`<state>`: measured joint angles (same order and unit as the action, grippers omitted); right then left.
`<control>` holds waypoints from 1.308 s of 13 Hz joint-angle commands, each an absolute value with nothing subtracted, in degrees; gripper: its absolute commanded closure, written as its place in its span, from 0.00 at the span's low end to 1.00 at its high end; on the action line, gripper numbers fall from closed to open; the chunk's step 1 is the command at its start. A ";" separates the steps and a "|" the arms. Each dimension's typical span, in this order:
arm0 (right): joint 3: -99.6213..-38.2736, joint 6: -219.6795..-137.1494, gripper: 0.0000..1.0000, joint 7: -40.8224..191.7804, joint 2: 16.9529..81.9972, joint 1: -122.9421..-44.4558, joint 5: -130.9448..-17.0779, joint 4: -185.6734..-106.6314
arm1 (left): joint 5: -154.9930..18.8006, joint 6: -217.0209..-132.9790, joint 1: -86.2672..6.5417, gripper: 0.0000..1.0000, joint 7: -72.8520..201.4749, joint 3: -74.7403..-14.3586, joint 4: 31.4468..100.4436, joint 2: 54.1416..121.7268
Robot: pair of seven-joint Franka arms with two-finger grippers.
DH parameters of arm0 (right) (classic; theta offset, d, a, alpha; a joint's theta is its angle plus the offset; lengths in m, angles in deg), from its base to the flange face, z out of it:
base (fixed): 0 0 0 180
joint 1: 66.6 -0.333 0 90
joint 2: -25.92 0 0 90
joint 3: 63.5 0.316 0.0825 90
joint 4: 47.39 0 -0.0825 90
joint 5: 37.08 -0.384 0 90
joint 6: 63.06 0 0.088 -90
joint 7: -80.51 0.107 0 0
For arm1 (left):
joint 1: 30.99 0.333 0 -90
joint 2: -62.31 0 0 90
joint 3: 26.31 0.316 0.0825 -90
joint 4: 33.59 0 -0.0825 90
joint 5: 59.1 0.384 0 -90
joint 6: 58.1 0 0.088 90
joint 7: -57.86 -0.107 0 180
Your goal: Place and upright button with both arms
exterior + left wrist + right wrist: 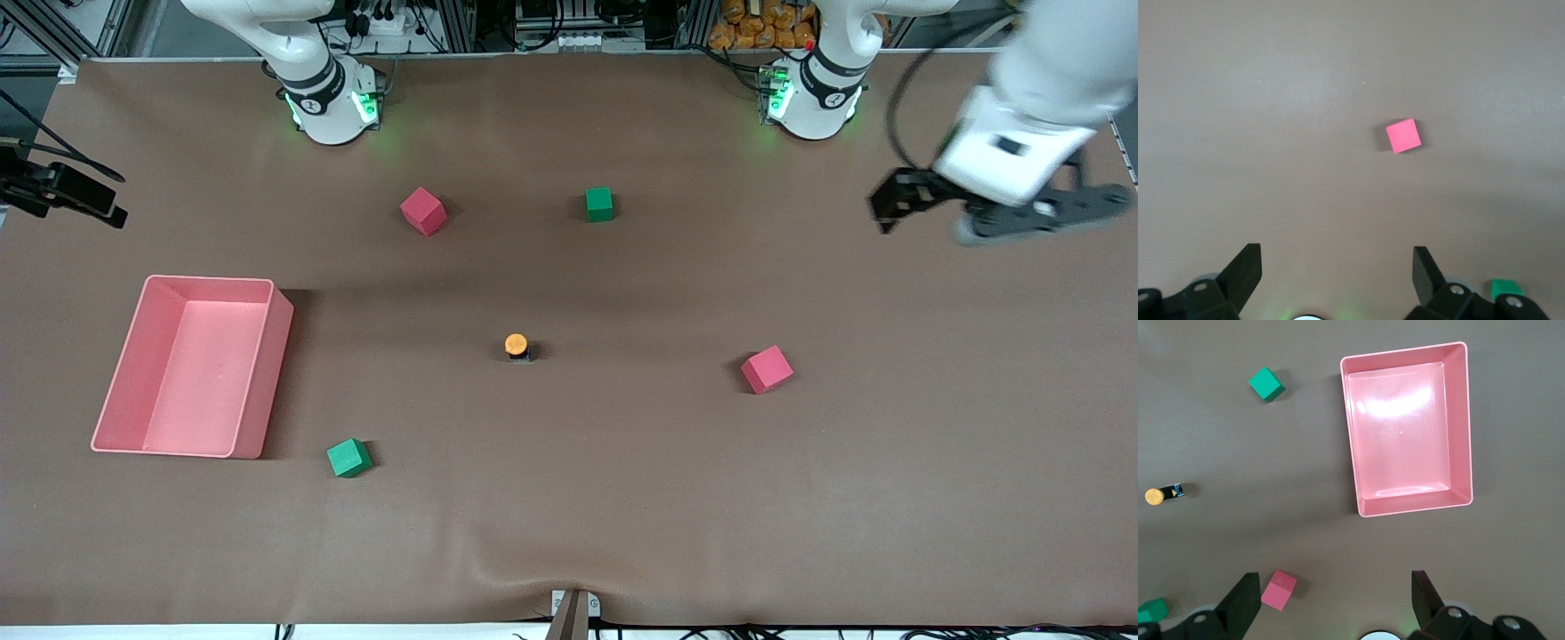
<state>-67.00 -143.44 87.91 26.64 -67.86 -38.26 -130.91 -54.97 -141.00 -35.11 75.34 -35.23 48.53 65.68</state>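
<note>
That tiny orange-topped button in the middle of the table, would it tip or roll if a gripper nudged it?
Probably yes. The button has a round orange cap on a short, narrow black body, so a sideways nudge could topple it. Once on its side, the round cap might let it roll in a small arc. Being so small, it likely weighs little and slides easily.

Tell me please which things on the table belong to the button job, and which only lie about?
For the job:
- button, mid-table, orange cap up
- left gripper, open, over the left arm's end
- right gripper, open, over the tray's end

Lying about:
- pink tray
- two red cubes
- two green cubes
</note>
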 commanded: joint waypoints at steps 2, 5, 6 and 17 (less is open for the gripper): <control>-67.01 -142.77 0.00 87.28 26.71 -67.66 -39.01 -130.19 | -57.52 -140.63 -29.85 0.00 69.47 -35.98 55.07 59.52; -67.10 -142.77 0.00 87.28 26.71 -67.66 -39.01 -130.19 | -58.39 -140.72 -28.01 0.00 66.93 -35.63 58.95 55.47; -67.10 -142.77 0.00 87.28 26.63 -67.74 -39.01 -130.19 | -60.05 -140.80 -26.09 0.00 63.87 -35.45 59.22 54.94; -67.10 -142.77 0.00 87.28 26.63 -67.83 -39.01 -130.19 | -60.60 -140.28 -23.96 0.00 59.44 -36.24 56.23 56.07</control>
<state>-67.01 -143.42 87.90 26.65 -67.86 -38.26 -130.91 -60.83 -140.49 -23.87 59.37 -36.07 56.89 56.31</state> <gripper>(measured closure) 0.000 0.000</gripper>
